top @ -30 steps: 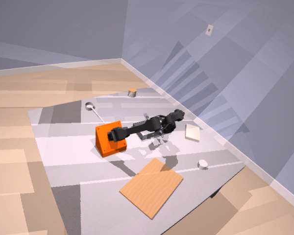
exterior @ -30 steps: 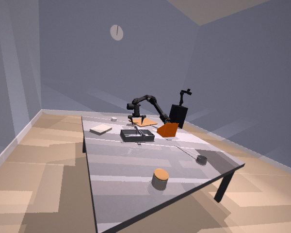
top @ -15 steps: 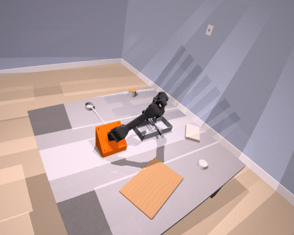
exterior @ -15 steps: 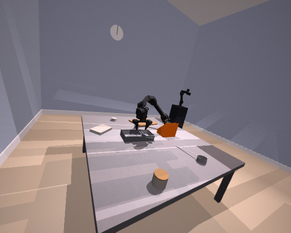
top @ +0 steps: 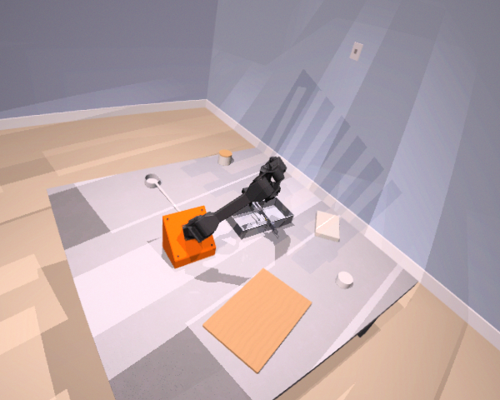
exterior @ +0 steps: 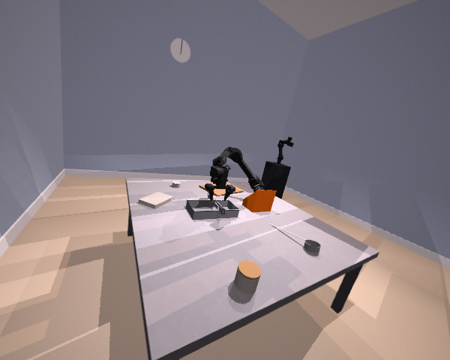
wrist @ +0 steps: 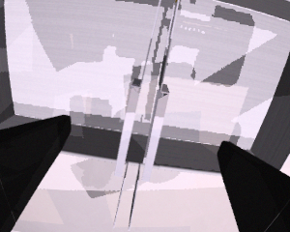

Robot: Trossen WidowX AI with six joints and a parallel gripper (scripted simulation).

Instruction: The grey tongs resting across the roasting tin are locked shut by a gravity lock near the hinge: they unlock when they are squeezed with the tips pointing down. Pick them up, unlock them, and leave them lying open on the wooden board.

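Observation:
The grey tongs (top: 265, 217) (exterior: 224, 210) (wrist: 156, 126) lie across the roasting tin (top: 254, 231) (exterior: 208, 214) (wrist: 94, 146), their two arms close together. My gripper (exterior: 218, 199) (wrist: 147, 135) is open and empty above the tin, pointing down. In the wrist view its fingers stand wide, one on each side of the tongs' arms, touching neither. In the top view the arm hides the fingertips and part of the tin. The wooden board (top: 258, 318) (exterior: 235, 190) lies flat on the table. The state of the tongs' lock cannot be made out.
The orange base block (top: 190, 253) (exterior: 263, 201) stands beside the tin. A cream slab (top: 327, 226) (exterior: 155, 199), a small white cylinder (top: 344, 279) (exterior: 175, 184), an orange-topped canister (top: 225, 157) (exterior: 247, 279) and a long-handled pan (top: 152, 181) (exterior: 312, 247) are also on the table.

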